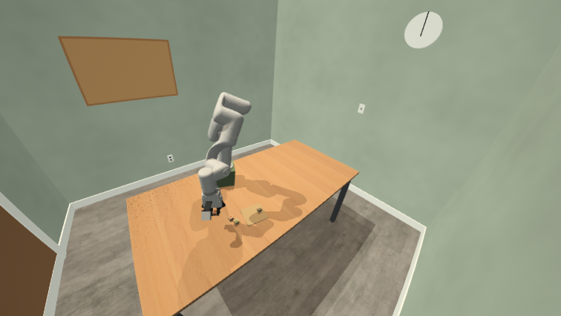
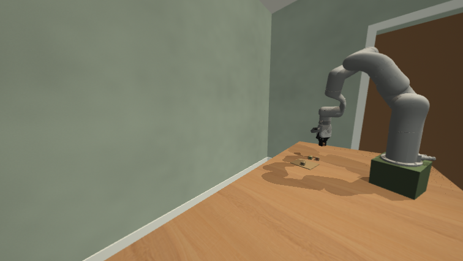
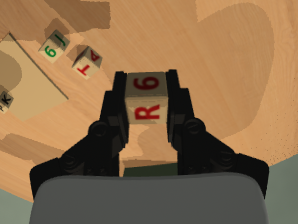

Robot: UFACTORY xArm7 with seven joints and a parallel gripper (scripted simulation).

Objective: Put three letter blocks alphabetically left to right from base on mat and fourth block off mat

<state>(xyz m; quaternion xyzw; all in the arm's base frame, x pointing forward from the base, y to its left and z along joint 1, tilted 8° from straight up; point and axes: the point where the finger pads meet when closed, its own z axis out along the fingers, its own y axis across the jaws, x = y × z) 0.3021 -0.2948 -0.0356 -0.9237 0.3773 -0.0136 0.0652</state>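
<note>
I've got the gripper clamped on the R block, centre of the wrist view, lifted off the table so I can carry it, I judge. R faces the camera, a 6 on the far face. Upper left, the T block and another block sit just beside the mat edge. Bare wood lies to the right.

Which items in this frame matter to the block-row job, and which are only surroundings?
Job:
- pincer, shut on the R block
- T block, on the table
- green-6 block, beside it
- block on the mat
- mat

Surroundings:
- corkboard
- wall clock
- door
- green pedestal
</note>
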